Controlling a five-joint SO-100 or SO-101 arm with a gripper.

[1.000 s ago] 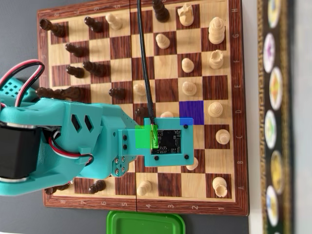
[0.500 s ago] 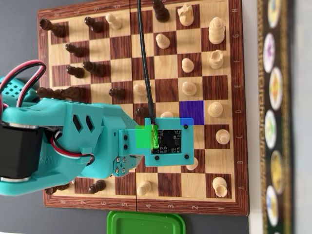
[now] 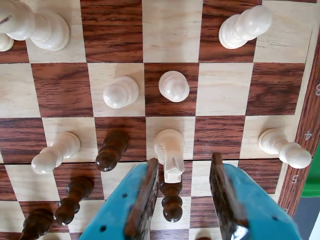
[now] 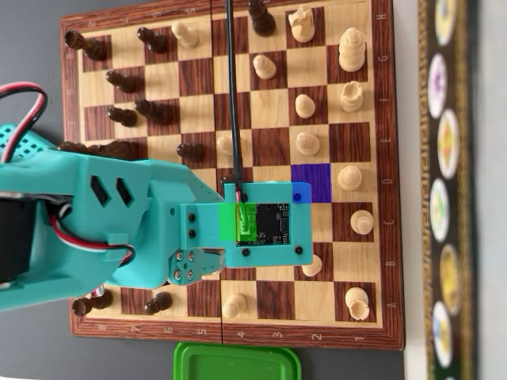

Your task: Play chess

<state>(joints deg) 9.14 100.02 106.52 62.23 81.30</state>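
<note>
Walnut-and-maple chessboard [image 4: 372, 158] fills most of the dark counter, running almost to its far and right edges in the overhead view. Teal arm [image 4: 95, 222] reaches in from the left edge, its camera plate hiding the middle squares. A green lid [image 4: 236, 362] sits at the near edge. One square is tinted blue [image 4: 310, 182], possibly the square a white knight came from; it stands empty. Game looks mid-course: pieces of both colours are scattered off their home ranks. In the wrist view the gripper [image 3: 187, 175] hangs open, jaws wide, holding nothing. A white knight [image 3: 169, 150] stands just ahead of the left jaw, a dark pawn [image 3: 171, 200] between the jaws. Move apparently just made.
</note>
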